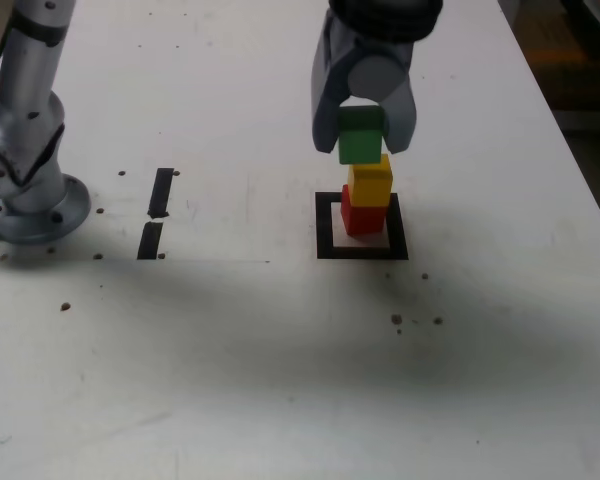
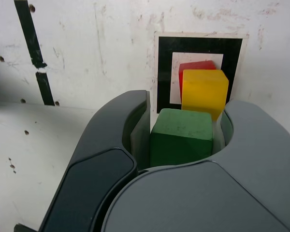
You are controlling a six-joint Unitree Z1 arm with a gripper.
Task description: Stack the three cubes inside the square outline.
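One white table (image 1: 280, 380) fills both views, scuffed and dotted with small dark specks. At the exterior view's left stands the arm's grey base (image 1: 25, 190). Between that base and the stack lie two short black tape strips (image 1: 156, 212), end to end, well apart from the work.

The square outline (image 1: 361, 248) is black tape round a white middle, a little wider than a cube. The red cube (image 1: 363, 217) sits inside it, toward the far side, and the yellow cube (image 1: 371, 180) rests on top of it, set slightly toward the exterior view's right.

The claw (image 1: 363, 140) hangs over the stack, clamped on the green cube (image 1: 360, 135) by two opposite side faces. The wrist view shows the green cube wedged between the two jaws, with the yellow and red cubes beyond it. The green cube's bottom edge looks level with the yellow cube's top, or just above it; whether they touch cannot be told.

The cubes look rigid, light and smooth-sided, so a pinch on flat opposite faces should hold well, though such blocks may slide on each other if nudged. The two-cube tower is narrow and already a little offset, so a sideways brush could topple it. Nothing else stands near the outline to get in the way.
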